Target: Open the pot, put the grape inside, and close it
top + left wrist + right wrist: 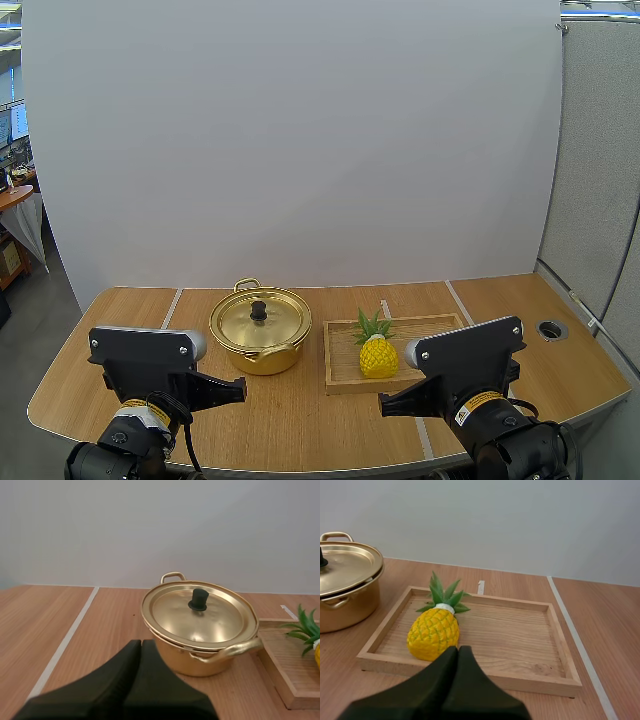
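Observation:
A gold pot stands on the table left of centre, its lid on, with a black knob. To its right a wooden tray holds a yellow toy pineapple with green leaves. No grapes are in sight. My left gripper is shut, well above the table and short of the pot's near side. Just in front of the tray's near edge, close to the pineapple, my right gripper is shut.
The wooden table has pale seam lines running front to back. A round cable hole sits at the right end. A white backdrop rises behind the table.

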Robot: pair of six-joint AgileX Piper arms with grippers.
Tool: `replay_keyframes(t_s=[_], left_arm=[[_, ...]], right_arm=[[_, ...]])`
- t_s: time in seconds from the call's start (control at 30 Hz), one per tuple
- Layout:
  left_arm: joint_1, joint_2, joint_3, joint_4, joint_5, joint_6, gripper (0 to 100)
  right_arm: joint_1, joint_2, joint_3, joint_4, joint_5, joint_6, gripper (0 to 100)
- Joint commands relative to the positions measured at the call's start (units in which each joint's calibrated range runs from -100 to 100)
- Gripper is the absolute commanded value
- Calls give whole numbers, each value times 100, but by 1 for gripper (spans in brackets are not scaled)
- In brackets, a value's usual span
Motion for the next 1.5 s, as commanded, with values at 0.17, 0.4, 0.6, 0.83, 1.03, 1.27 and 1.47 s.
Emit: replay_keyframes(t_s=[0.17,0.4,0.6,0.83,1.03,1.27,1.47], left_arm=[[21,-29,0,-41,31,-104,1],[31,-29,0,-41,52,-148,1],[30,-29,0,-41,52,-148,1],[30,-29,0,-41,52,-148,1],[40,-29,0,-41,52,-148,1],[40,-29,0,-41,52,-148,1],[40,-29,0,-41,52,-148,1]], right_arm=[[-21,-34,0,4,17,5,0],[-65,-34,0,4,17,5,0],[-65,-34,0,4,-17,5,0],[-65,-34,0,4,-17,5,0],[-65,-34,0,4,-36,5,0],[-65,-34,0,4,-37,5,0],[-65,-34,0,4,-37,5,0]])
